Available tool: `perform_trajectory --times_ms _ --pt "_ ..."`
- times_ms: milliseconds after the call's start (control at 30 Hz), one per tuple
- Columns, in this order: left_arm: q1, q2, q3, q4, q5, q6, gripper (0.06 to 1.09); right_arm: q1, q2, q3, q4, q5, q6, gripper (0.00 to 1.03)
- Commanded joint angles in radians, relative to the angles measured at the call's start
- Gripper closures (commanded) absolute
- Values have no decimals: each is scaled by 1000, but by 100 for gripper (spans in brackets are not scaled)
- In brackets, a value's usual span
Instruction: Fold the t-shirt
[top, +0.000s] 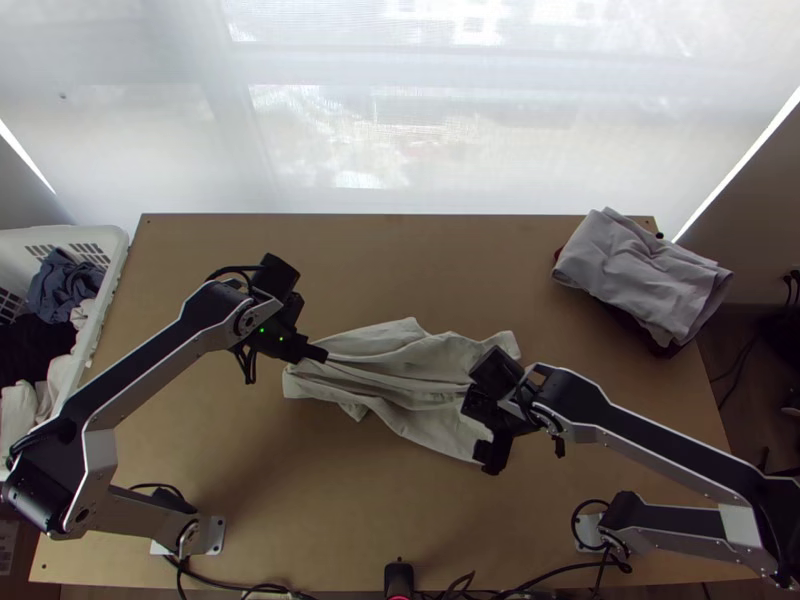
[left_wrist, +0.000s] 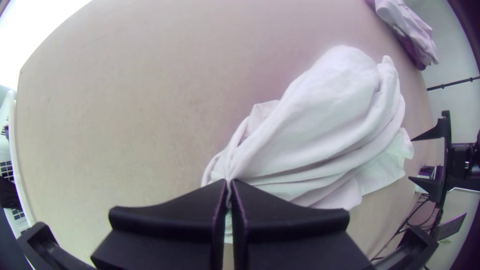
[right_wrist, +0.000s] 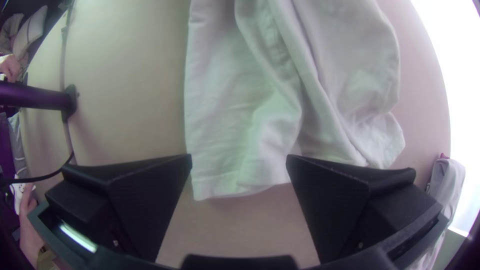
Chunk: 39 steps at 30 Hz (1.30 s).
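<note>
**Pinched at one end, loose at the other**

From here I see the pale t-shirt (top: 410, 375) bunched mid-surface (top: 400, 520). At its ten o'clock, the left pincer (top: 322, 354) is clenched on a gather, creases fanning from the grip; I'd guess that anchors one end. At four o'clock, the right pincer (right_wrist: 239, 162) gapes, one finger each side of a hemmed edge, gripping nothing, presumably lined up to catch it so both can pull those creases flat before folding. A grey pile (top: 640, 270) sits at the surface's two o'clock, likely to leave working room; the laundry basket (top: 108, 295) is at ten.
</note>
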Motion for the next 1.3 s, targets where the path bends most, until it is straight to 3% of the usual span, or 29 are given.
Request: perform_trajectory --times_ms 0,167,300,500,967,1267 --pt "3 11 4 3 1 5 105 -62 47 -46 80 -8 -9 18" --pt "6 11 6 1 1 14 105 -96 56 -73 114 -8 -39 53" --pt "8 8 6 -1 1 21 105 -96 47 -92 137 4 -78 90" --pt "22 -10 24 -11 1 25 105 -113 -14 -54 123 6 -96 100" --pt "149 -147 147 -22 0 56 105 -361 -63 466 -56 15 -245 100" --pt "212 -219 337 -10 -2 83 105 -320 -33 776 -64 108 -272 100"
